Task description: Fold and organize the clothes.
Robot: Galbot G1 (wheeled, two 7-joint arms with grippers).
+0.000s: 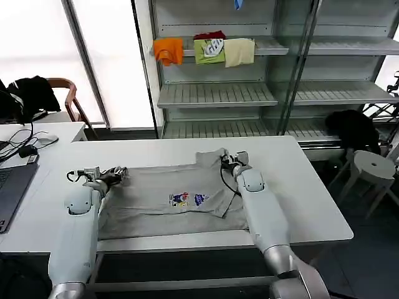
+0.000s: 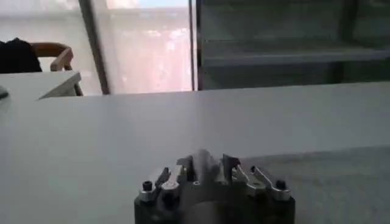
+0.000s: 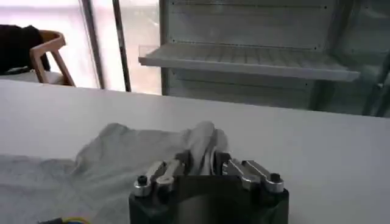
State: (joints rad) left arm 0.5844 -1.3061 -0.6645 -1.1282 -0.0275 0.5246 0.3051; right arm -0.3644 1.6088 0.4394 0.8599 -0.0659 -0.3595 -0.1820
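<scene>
A light grey short-sleeved shirt (image 1: pixel 156 187) lies spread on the white table (image 1: pixel 312 193), its small multicoloured chest print (image 1: pixel 189 199) facing up. My left gripper (image 1: pixel 112 176) is at the shirt's left edge, shut on a pinch of grey cloth. In the left wrist view the cloth rises between the fingers of that gripper (image 2: pixel 207 167), and the shirt (image 2: pixel 341 176) stretches off beside it. My right gripper (image 1: pixel 232 161) is at the shirt's far right corner. It is shut on a raised fold of the fabric (image 3: pixel 204 137), and this gripper (image 3: pixel 201 159) holds it just above the table.
Behind the table stands a shelf unit (image 1: pixel 218 93) with folded orange (image 1: pixel 168 50), green (image 1: pixel 210 50) and cream (image 1: pixel 239 51) garments. A black garment (image 1: pixel 352 128) and a white stool (image 1: pixel 374 165) are at the right. A laptop (image 1: pixel 9 187) and a chair (image 1: pixel 68 99) are at the left.
</scene>
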